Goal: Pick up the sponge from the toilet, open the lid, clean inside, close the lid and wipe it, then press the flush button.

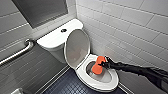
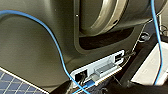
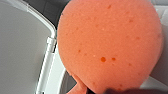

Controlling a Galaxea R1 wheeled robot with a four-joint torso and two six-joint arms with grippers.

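In the head view the right end effector (image 1: 103, 64) clamps the orange-red peanut-shaped sponge (image 1: 96, 68) inside the open white ceramic toilet (image 1: 113, 80); the right wrist view adds its pores. White wall tiles (image 1: 130, 22), dark blue floor (image 1: 67, 86).

Nothing readable is showing anywhere: no lettering, label, brand, number or sign is appearing on the toilet (image 1: 57, 40), the sponge (image 1: 98, 65) or the wall tiles (image 1: 130, 22).

Head view evenly lit, white tiled wall (image 1: 130, 22) bright, orange-red foam sponge (image 1: 97, 65) beside raised white toilet lid (image 1: 77, 42), tile lines bowed at edges; left wrist view dim.
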